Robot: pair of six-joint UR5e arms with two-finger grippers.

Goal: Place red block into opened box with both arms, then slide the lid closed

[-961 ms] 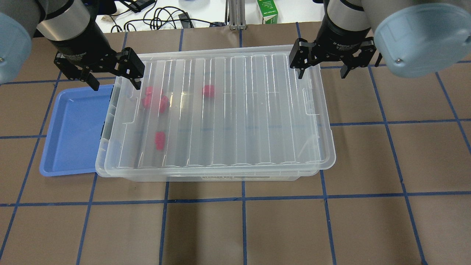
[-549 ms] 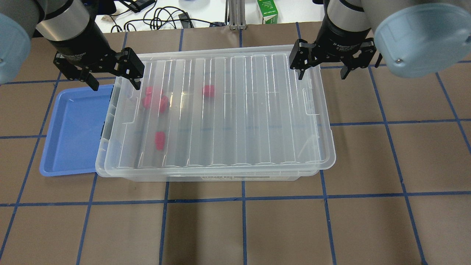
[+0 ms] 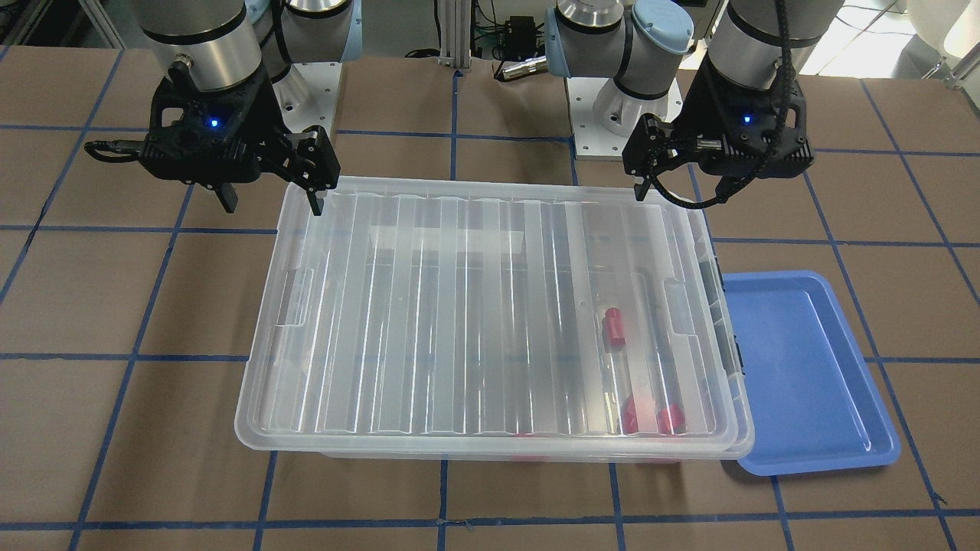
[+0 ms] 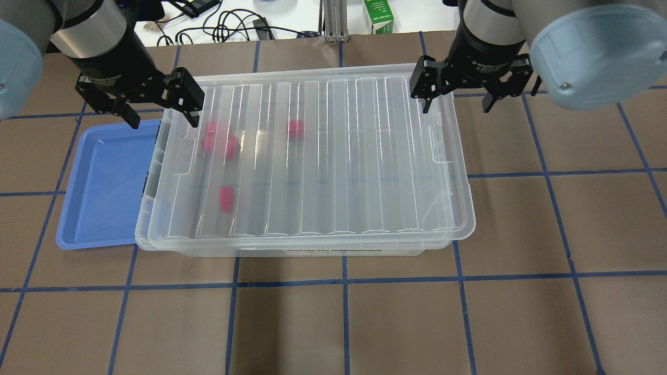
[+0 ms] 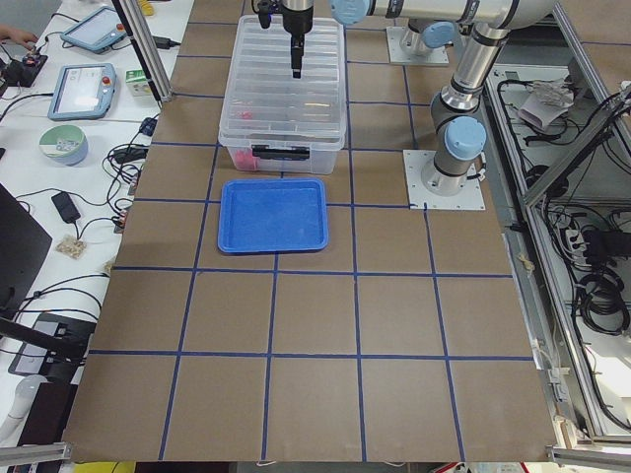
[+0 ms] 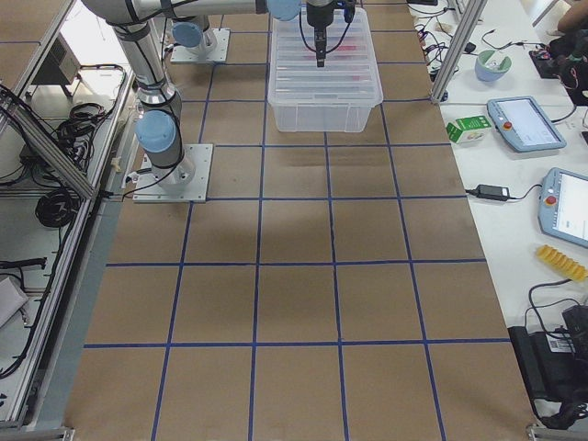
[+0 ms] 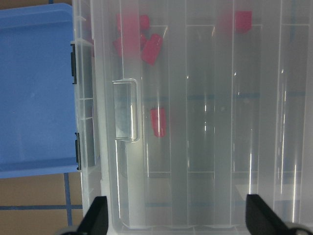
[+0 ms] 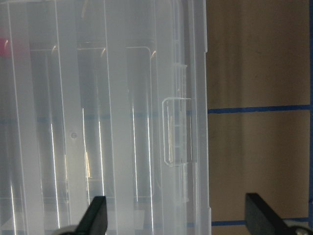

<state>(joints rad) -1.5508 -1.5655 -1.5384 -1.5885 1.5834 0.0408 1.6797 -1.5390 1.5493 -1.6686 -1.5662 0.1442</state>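
The clear box [image 4: 312, 252] stands mid-table with the ribbed lid [image 4: 333, 156] lying on it, shifted slightly toward the robot's right. Several red blocks [image 4: 226, 199] [image 3: 613, 329] [image 7: 158, 121] lie inside near the left end, seen through the lid. I cannot tell which one is the task's block. My left gripper [image 4: 164, 123] [image 3: 680, 191] [image 7: 178, 220] hangs open over the lid's far left corner, near a handle recess [image 7: 127, 110]. Over the far right corner my right gripper [image 4: 457, 108] [image 3: 272, 207] [image 8: 178, 220] is open too, holding nothing.
A shallow blue tray [image 4: 104, 182] [image 3: 804, 367] lies against the box's left end with nothing in it. Cables and a green carton [image 4: 379, 15] sit beyond the table's far edge, beside a metal post [image 4: 333, 21].
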